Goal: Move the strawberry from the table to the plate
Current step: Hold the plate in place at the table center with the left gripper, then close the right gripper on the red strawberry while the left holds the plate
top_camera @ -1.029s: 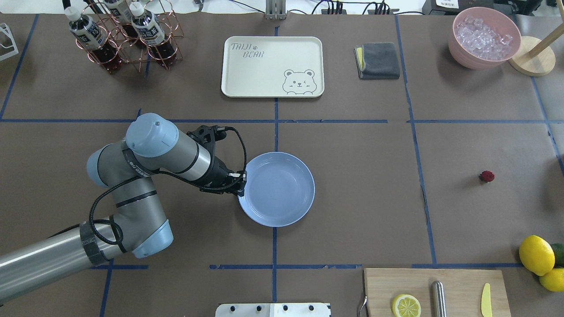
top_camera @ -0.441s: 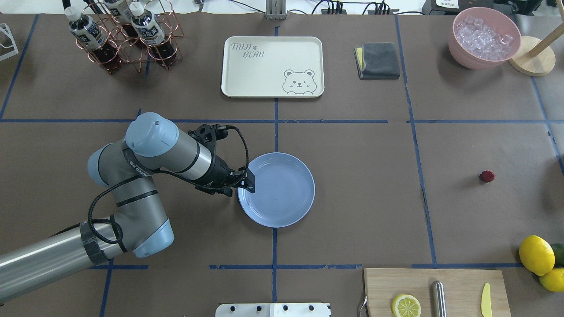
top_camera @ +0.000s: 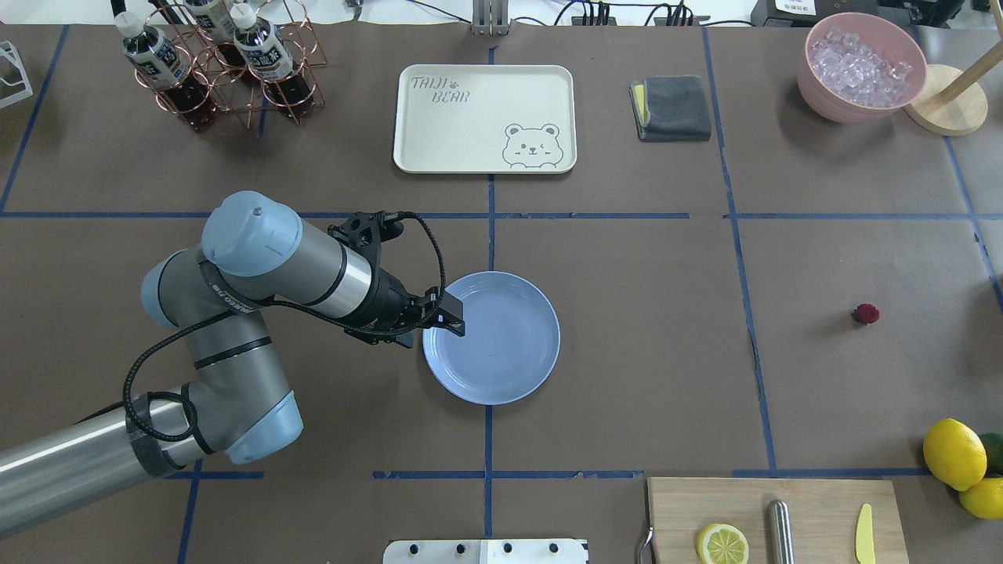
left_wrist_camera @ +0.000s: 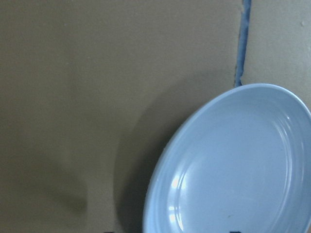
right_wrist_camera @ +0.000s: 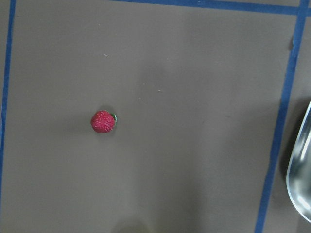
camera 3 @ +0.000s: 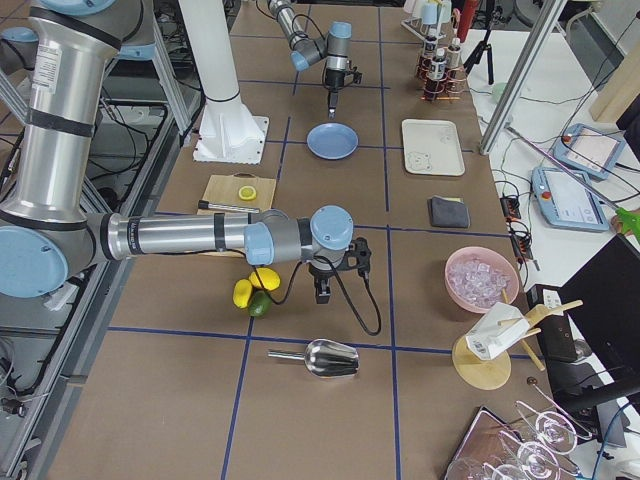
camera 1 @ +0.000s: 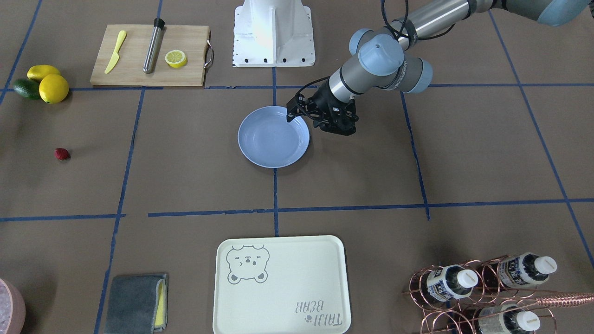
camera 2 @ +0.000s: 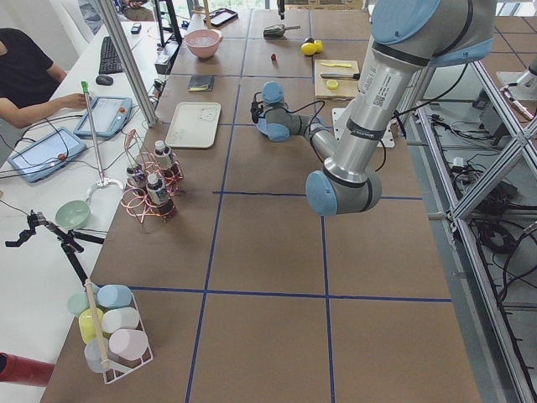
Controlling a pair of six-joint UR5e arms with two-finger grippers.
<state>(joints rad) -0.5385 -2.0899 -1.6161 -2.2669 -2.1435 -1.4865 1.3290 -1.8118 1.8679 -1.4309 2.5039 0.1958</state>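
**Robotics laboratory.** A left arm point(top_camera: 258, 282) and a right arm point(camera 3: 190, 237) are extended over a table point(top_camera: 627, 352) gridded with blue tape point(top_camera: 611, 215). Metal framing point(camera 2: 126, 63) and a white desk point(camera 2: 33, 210) are seen alongside. The desk bears tablets point(camera 2: 42, 154) and a keyboard point(camera 2: 110, 54) and is attended by a seated person point(camera 2: 21, 67).
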